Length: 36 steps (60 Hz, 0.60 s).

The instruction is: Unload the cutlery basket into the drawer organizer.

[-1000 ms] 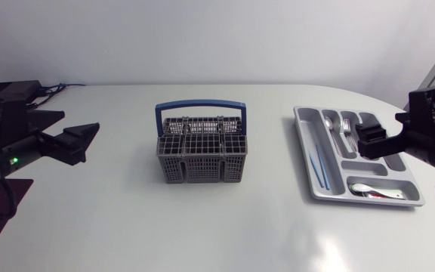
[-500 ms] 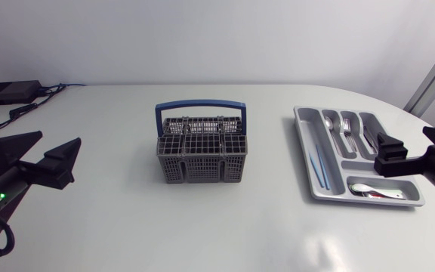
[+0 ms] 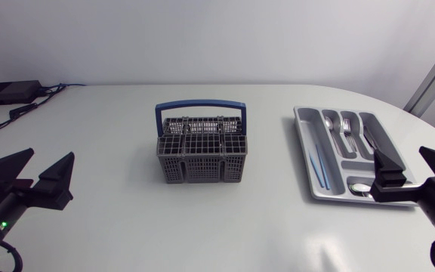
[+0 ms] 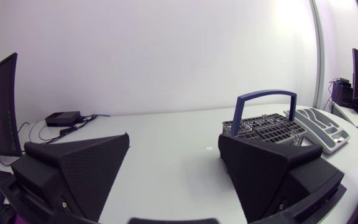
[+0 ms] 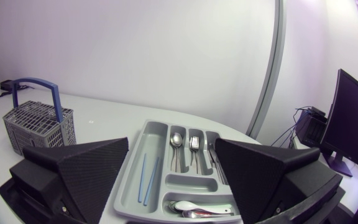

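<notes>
The table (image 3: 127, 227) is being shared by the cutlery basket (image 3: 202, 155), at its middle, and the drawer organizer (image 3: 300, 125), well apart toward the right; the left gripper (image 3: 49, 155) and the right gripper (image 3: 402, 153) — both spread wide — are being held empty.

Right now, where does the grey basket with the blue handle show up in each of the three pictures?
Head view: cutlery basket at the centre, drawer organizer to its right.
Left wrist view: cutlery basket ahead of the left gripper, just past one finger.
Right wrist view: cutlery basket far off, beyond the right gripper.
Shared landmark: the drawer organizer, beside the cutlery basket in all three.
</notes>
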Available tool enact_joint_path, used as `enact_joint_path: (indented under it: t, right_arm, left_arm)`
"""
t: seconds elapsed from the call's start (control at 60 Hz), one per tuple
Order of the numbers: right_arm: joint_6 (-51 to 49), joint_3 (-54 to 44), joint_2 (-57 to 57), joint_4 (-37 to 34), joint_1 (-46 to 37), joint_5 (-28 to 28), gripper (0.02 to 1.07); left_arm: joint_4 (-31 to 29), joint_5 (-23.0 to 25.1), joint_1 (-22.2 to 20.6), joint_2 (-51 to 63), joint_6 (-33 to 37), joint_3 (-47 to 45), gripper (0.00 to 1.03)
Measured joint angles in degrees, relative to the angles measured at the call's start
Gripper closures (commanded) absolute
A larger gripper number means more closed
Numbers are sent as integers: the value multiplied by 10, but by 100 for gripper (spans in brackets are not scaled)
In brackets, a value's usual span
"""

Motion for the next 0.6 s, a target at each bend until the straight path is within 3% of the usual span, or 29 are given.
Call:
enact_joint_path:
  t: [0.6]
  right_arm:
    - [70, -118, -157, 12, 23, -30, 7]
  left_arm:
    - [-14, -47, -24, -141, -30, -87, 4]
